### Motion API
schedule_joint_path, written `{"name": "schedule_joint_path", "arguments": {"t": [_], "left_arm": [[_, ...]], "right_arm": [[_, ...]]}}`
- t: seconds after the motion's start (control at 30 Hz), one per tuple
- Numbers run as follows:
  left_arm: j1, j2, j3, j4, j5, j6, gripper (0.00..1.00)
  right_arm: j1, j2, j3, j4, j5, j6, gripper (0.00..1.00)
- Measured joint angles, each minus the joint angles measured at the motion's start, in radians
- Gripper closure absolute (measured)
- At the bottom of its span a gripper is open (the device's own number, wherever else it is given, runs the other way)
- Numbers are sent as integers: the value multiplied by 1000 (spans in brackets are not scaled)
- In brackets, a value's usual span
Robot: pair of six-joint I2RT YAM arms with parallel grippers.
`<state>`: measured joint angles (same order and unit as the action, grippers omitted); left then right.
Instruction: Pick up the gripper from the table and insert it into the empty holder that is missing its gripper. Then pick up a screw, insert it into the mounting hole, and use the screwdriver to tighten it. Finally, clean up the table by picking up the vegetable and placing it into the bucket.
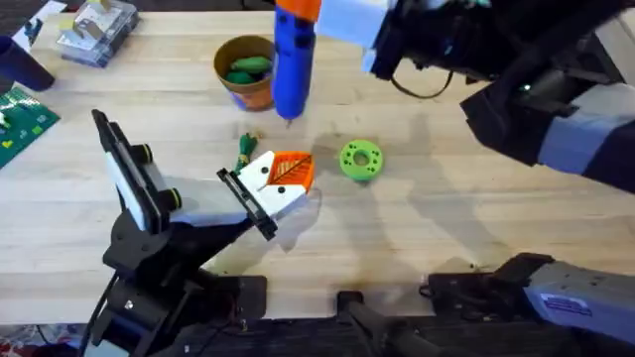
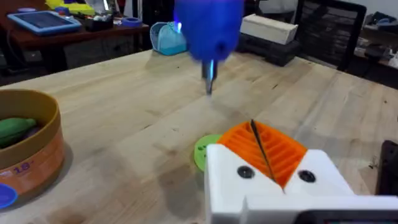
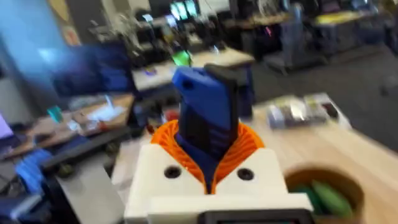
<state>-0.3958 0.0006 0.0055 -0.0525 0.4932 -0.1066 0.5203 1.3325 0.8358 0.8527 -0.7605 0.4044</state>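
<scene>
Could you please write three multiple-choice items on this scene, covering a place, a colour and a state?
1. Where does the plump green vegetable lie?
A. In the bucket
B. Beside the ring
C. In the right gripper

2. What colour is the ring with holes?
A. Orange
B. Green
C. Blue

3. How is the screwdriver?
A. Flat on the table
B. Standing in the bucket
C. Held off the table, tip down

Answers:
1. A: the plump green vegetable sits inside the bucket.
2. B: the ring on the table is green.
3. C: the right gripper clamps the screwdriver, whose tip points down above the wood.
</scene>
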Motion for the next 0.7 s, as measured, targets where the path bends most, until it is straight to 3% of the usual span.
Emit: {"name": "schedule_joint_path", "arguments": {"t": [0.1, 0.2, 0.47, 0.63, 0.67, 0.7], "left_arm": [[0, 0, 0, 0, 0, 0, 982], [0, 0, 0, 0, 0, 0, 982], [0, 0, 0, 0, 0, 0, 982], [0, 0, 0, 0, 0, 0, 982], [0, 0, 0, 0, 0, 0, 982], [0, 0, 0, 0, 0, 0, 982]], "right_arm": [[-30, 0, 3, -241, 16, -155, 977], [-60, 1, 5, -494, 106, -354, 977], [-85, 18, 5, -944, 651, -917, 977], [-86, 117, 5, -1077, 914, -1155, 977], [-86, 186, 5, -1093, 982, -1233, 977], [-86, 204, 5, -1092, 994, -1250, 977]]}}
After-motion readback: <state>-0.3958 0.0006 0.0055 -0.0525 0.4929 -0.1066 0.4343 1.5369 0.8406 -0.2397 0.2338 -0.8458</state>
